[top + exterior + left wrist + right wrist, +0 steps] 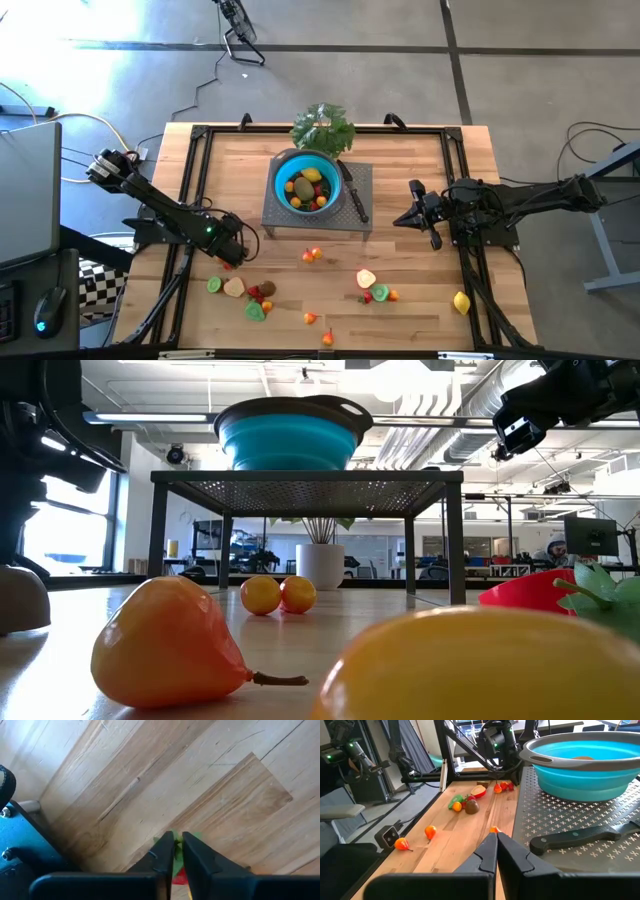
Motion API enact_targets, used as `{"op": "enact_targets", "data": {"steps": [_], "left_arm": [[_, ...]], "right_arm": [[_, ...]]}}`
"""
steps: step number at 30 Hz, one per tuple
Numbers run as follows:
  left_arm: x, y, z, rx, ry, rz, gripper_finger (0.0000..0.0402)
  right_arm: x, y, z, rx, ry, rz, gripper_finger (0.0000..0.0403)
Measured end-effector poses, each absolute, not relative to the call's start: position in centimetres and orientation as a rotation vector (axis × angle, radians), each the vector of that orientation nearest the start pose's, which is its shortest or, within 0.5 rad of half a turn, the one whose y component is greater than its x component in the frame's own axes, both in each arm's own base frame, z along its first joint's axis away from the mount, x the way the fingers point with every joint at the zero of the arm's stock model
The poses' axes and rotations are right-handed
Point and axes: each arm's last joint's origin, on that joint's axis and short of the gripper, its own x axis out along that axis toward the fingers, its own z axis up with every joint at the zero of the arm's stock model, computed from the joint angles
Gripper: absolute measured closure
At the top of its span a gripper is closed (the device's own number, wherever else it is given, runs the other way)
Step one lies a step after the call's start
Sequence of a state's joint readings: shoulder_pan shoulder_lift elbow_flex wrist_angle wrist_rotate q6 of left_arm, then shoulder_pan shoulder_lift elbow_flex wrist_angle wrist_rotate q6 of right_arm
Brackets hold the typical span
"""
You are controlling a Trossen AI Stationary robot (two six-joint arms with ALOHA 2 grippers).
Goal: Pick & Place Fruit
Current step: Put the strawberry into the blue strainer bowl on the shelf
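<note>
At the left front of the worktop (420, 290), pinching a small red-and-green fruit (179, 874) with the left gripper (177, 837), fingers drawn almost together with only a narrow slit between them, tips pointing down at the bare wood. Just beside that, toward the front edge, lying loose: a cluster of scattered fruit (267, 288) in green, cream, red and brown, with a second small group (368, 280) nearer the middle and a yellow lemon (461, 301) well apart at the right front. Farther back, at mid-worktop, standing on a perforated metal rack (300, 225): a blue bowl (276, 185) already holding several pieces of fruit (303, 187). Lying on the rack to the bowl's right, a black-handled knife (352, 195); sitting behind the bowl, a leafy green bunch (322, 127). Waiting near the rack's right edge, the right gripper (496, 840), fingers pressed together and carrying nothing.
</note>
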State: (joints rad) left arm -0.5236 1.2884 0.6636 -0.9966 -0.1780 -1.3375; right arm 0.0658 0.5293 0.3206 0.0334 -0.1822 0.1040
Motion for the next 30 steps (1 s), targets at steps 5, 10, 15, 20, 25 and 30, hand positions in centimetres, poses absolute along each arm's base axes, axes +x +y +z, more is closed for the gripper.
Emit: {"op": "enact_targets", "data": {"steps": [5, 10, 15, 20, 25, 30], "left_arm": [[15.5, -8.3, 16.6, -0.509, 1.358, 0.737, 0.0396], [15.5, -8.4, 16.6, -0.510, 1.357, 0.736, 0.0397], [15.5, -8.4, 16.6, -0.523, 1.350, 0.737, 0.0399], [15.6, -8.4, 16.9, -0.562, 1.332, 0.755, 0.0400], [15.9, -8.5, 18.1, -0.574, 1.268, 0.741, 0.0400], [16.4, -8.5, 20.2, -0.590, 1.157, 0.715, 0.0401]], "right_arm": [[13.8, 1.4, 22.8, 0.114, 0.188, 0.238, 0.0400], [13.8, 1.4, 22.8, 0.113, 0.189, 0.238, 0.0400], [13.8, 1.4, 22.8, 0.125, 0.187, 0.240, 0.0400], [13.8, 1.4, 22.9, 0.170, 0.185, 0.238, 0.0400], [13.8, 1.5, 22.9, 0.163, 0.184, 0.242, 0.0400], [13.8, 1.5, 22.9, 0.162, 0.187, 0.242, 0.0400]]}}
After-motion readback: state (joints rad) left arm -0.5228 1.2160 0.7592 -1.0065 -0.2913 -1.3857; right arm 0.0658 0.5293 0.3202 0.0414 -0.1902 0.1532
